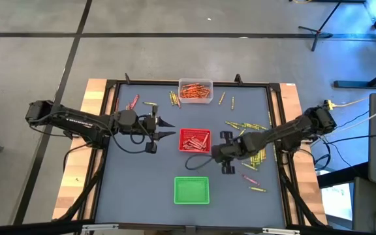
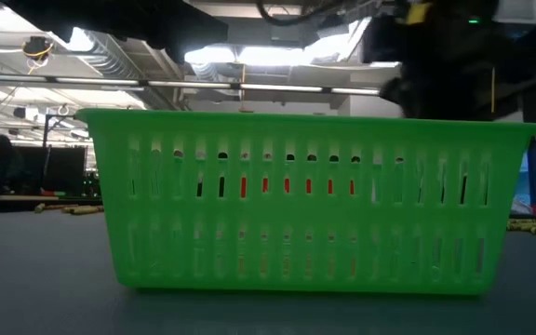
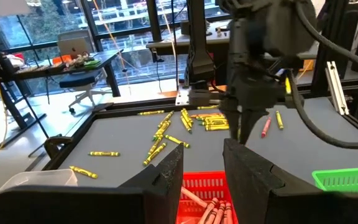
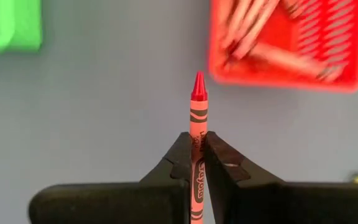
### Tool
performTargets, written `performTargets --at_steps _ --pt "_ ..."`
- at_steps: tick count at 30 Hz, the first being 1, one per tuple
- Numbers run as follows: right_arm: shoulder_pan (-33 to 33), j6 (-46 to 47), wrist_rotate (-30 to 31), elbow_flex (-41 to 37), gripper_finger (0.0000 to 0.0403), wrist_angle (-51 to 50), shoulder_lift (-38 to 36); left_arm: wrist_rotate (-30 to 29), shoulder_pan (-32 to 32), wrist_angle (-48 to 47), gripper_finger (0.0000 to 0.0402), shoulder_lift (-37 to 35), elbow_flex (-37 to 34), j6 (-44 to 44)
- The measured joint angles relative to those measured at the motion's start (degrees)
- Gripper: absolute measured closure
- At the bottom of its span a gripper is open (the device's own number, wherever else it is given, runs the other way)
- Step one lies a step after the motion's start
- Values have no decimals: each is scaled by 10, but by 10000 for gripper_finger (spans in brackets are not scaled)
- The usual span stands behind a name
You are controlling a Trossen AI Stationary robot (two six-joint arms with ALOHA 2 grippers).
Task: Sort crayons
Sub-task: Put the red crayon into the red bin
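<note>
The right gripper (image 4: 197,163) has its fingers clamped on a red crayon (image 4: 198,109), which stands out straight between the two fingertips, tip pointing away from them. Beyond that tip is the red tray (image 4: 328,68) with other red crayons. The left gripper (image 1: 166,129) hangs beside the same tray with its fingers a little apart, holding nothing. Yellow-green crayons (image 3: 166,127) lie loose on the desk (image 1: 136,176) past its fingers.
</note>
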Motion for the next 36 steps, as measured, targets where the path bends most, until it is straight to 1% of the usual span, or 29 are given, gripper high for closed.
performTargets --at_steps 8,13,18,21,23,25,29,33,36 --pt "-59 -90 6 15 380 110 0 0 -1 0 302 0 0 -6" --pt "-93 -125 -11 15 380 179 15 0 -1 -1 302 0 0 -10" --pt "-116 -131 -39 15 380 232 47 0 -1 -3 302 0 1 -10" --pt "-122 -128 -43 15 378 232 72 0 -1 -3 302 0 1 -10" --pt "-125 -126 -44 15 370 229 84 0 -1 -2 302 0 1 -10" --pt "-124 -121 -49 15 353 236 91 0 -1 -2 302 0 1 -10" --pt "-124 -116 -62 15 302 235 90 0 -1 -2 302 0 1 -10" --pt "-122 -116 -63 42 264 151 75 0 -1 -2 302 0 1 -10" --pt "-106 -101 -63 60 254 93 48 0 -1 -2 302 0 1 -10"
